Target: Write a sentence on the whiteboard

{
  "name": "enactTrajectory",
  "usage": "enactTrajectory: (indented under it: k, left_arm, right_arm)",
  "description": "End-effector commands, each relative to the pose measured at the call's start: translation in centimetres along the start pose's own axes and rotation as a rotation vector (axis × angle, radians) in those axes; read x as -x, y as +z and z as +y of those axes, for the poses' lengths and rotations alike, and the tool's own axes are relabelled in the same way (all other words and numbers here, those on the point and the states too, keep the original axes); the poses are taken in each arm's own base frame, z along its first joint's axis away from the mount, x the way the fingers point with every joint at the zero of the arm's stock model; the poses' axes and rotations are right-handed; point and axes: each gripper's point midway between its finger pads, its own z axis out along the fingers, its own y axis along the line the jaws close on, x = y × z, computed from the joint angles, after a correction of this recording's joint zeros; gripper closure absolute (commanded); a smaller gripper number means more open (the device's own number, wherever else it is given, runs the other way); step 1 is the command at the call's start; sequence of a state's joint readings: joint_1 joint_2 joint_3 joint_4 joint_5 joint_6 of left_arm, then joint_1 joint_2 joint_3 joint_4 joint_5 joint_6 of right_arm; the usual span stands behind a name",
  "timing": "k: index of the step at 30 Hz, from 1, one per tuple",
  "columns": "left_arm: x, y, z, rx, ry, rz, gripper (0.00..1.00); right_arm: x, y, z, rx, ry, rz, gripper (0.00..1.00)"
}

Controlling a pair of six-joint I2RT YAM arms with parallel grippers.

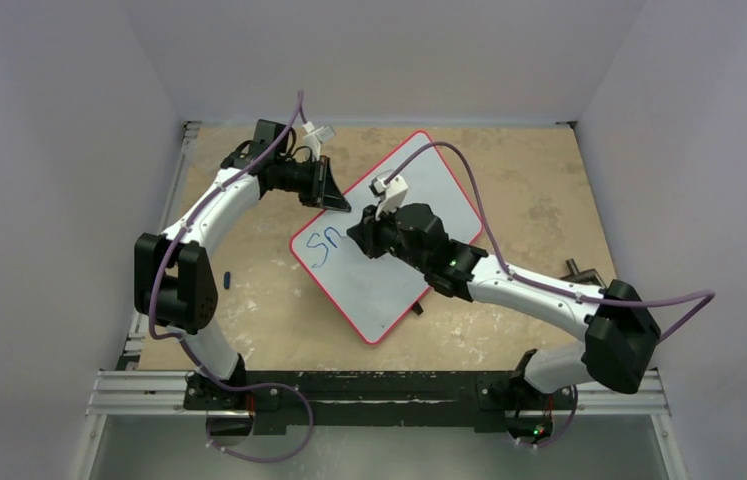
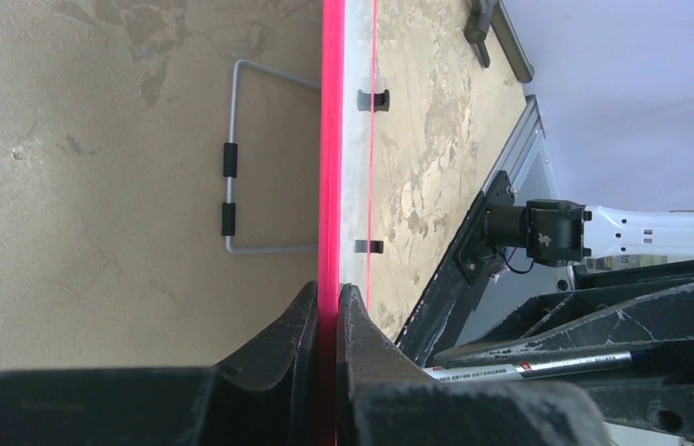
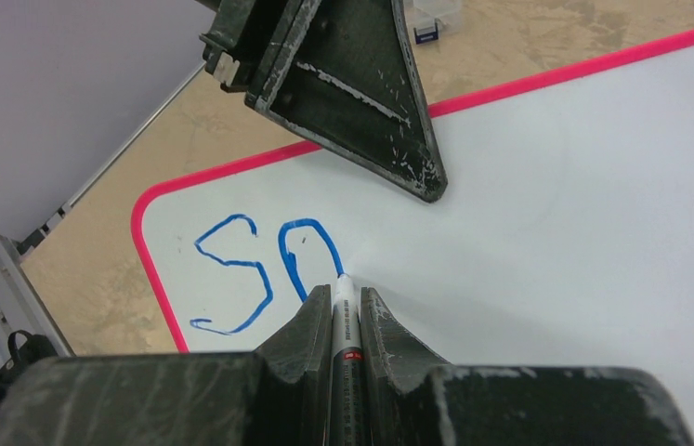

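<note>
The whiteboard [image 1: 429, 180], white with a red rim, lies turned like a diamond on the tan table. My left gripper [image 1: 334, 200] is shut on its upper-left rim; in the left wrist view the red rim [image 2: 331, 139] runs straight between the closed jaws of the left gripper [image 2: 329, 297]. My right gripper [image 3: 344, 295] is shut on a grey marker [image 3: 345, 321], its tip touching the board [image 3: 556, 214]. The sentence [image 3: 259, 269] stands as a blue "S" and an arch-shaped stroke near the board's left corner; from above the writing [image 1: 324, 248] sits just left of the right gripper [image 1: 364, 238].
A small blue cap-like piece [image 1: 226, 279] lies on the table left of the board. A black object [image 1: 579, 270] sits near the right edge. A clear plastic box [image 3: 436, 17] shows beyond the board's far rim. A wire stand [image 2: 259, 158] shows at the board's underside.
</note>
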State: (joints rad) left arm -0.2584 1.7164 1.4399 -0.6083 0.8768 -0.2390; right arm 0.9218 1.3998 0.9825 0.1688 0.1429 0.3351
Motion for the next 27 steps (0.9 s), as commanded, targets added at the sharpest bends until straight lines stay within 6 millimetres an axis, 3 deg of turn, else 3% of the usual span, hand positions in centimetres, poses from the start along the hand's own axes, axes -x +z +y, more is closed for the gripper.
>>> enactTrajectory:
  k: [1,27]
  left_arm:
    - [1.2,-0.7,-1.3,0.022,0.122,-0.043,1.00]
    - [1.2,-0.8,-1.6,0.018,0.128,-0.045,1.00]
  right_arm:
    - [-2.0,-0.7,-1.4,-0.043,-0.002,0.057,1.00]
    - [1.7,2.1,-1.2,-0.069,-0.008,0.012,1.00]
